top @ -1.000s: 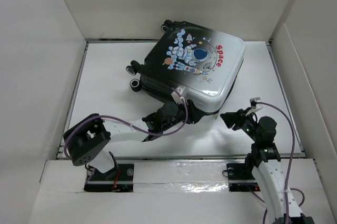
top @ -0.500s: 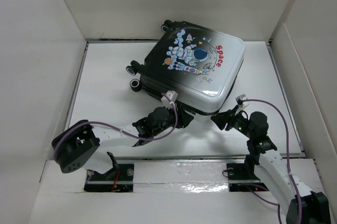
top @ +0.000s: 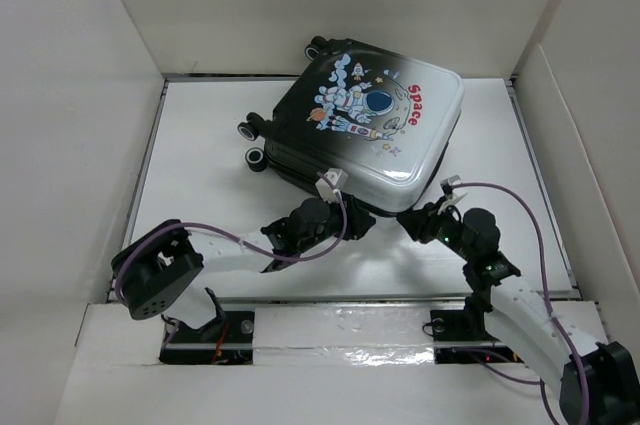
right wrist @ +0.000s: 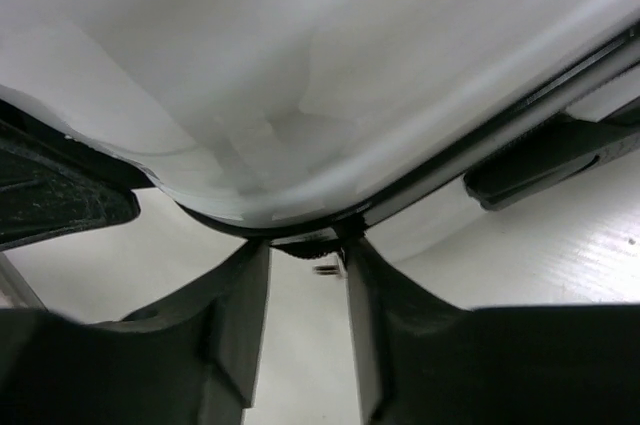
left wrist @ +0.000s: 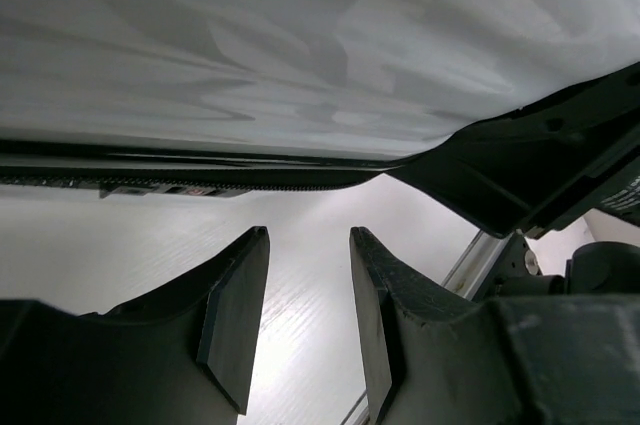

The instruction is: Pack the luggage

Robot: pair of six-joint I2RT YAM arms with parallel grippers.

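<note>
The luggage [top: 365, 130] lies flat and closed on the white table, astronaut and red "Space" print facing up, black wheels at the far left. My left gripper [top: 358, 223] is open at its near edge. In the left wrist view the gripper [left wrist: 310, 235] is empty, just below the white shell [left wrist: 300, 45] and the dark zipper seam [left wrist: 200, 181]. My right gripper [top: 411, 224] is open at the near corner. In the right wrist view its tips [right wrist: 307, 245] touch the seam under the rounded shell [right wrist: 300, 75], with a small blurred zipper pull [right wrist: 327, 268] between the fingers.
White cardboard walls [top: 80, 125] enclose the table on the left, back and right. A raised white ledge [top: 340, 320] runs along the near edge above the arm bases. The two grippers sit close together at the suitcase's near edge. Purple cables loop off both arms.
My right gripper has moved left and in to the suitcase's near corner. My left gripper has shifted slightly along the near edge. The suitcase has not moved.
</note>
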